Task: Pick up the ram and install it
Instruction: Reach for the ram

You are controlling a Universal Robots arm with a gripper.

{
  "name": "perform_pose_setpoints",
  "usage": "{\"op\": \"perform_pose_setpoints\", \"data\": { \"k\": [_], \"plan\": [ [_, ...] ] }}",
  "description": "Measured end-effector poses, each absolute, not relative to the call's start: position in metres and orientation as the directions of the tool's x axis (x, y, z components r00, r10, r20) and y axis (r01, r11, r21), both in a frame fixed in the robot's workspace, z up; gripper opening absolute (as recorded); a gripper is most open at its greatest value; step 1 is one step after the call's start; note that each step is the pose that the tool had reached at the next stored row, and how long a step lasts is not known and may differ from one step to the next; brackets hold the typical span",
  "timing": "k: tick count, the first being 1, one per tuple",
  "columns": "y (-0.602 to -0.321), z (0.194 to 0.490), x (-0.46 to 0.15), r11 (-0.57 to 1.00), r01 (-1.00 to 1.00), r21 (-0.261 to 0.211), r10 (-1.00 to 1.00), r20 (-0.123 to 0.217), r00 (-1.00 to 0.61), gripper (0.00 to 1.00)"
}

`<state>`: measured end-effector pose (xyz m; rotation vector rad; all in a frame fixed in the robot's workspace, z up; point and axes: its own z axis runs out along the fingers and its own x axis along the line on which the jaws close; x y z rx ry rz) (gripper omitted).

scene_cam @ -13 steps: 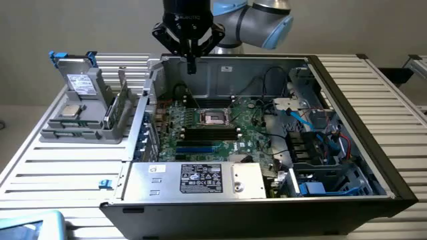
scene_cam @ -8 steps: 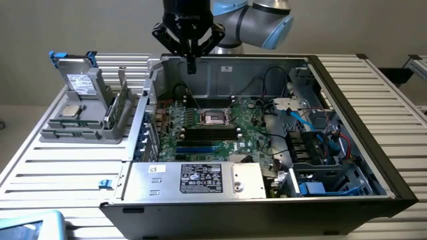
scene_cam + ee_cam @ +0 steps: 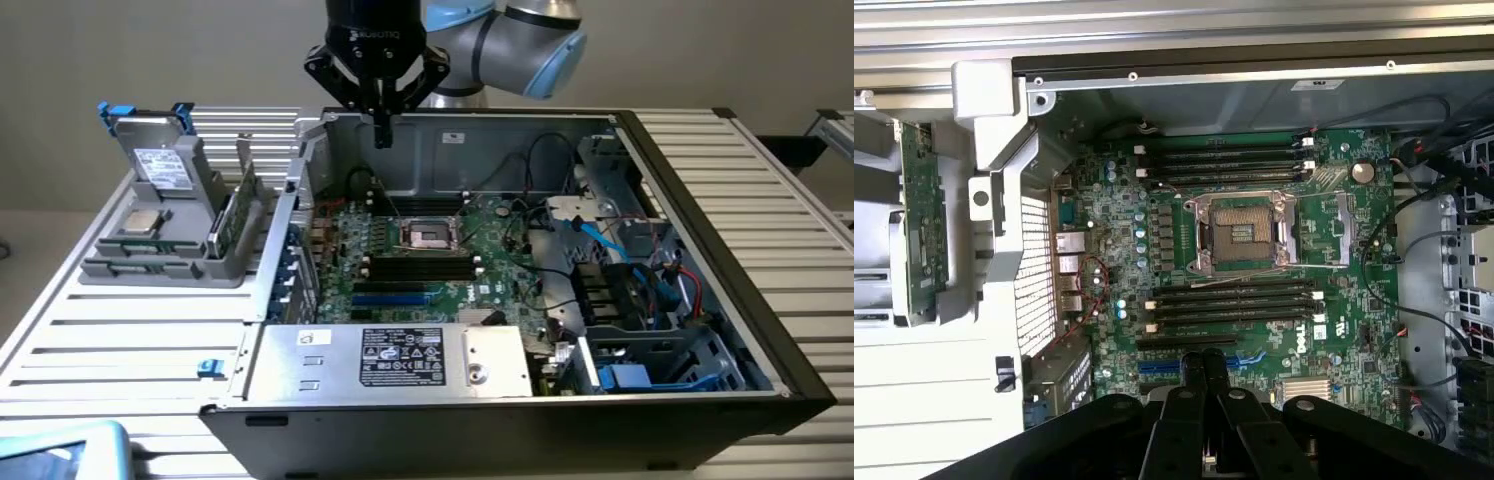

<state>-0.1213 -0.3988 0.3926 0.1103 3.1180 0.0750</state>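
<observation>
Exterior view: tool [image 3: 383, 133] hung over the open case [image 3: 534, 135], pressed together and empty. The ram [image 3: 224, 226] stood on edge in the gray holder [image 3: 160, 268] on the table [image 3: 120, 335], at the tool's 8 o'clock. Wrist view: fingertips [image 3: 1190, 368] touched each other above the motherboard [image 3: 1334, 300].

Soft, even overhead light washes the slatted tabletop [image 3: 134, 335] pale and glares on the power-supply cover [image 3: 494, 362] (the brightest metal), while the case [image 3: 507, 150] interior lies dimmer and the pincer [image 3: 1203, 360] shows nearly black.
</observation>
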Motion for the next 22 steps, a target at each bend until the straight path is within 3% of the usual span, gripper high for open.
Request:
{"op": "perform_pose_setpoints", "data": {
  "k": [22],
  "plan": [
    [-0.399, 0.393, -0.215, 0.996, 0.07, 0.049, 0.071, -0.019, -0.997, 0.11]
  ]
}}
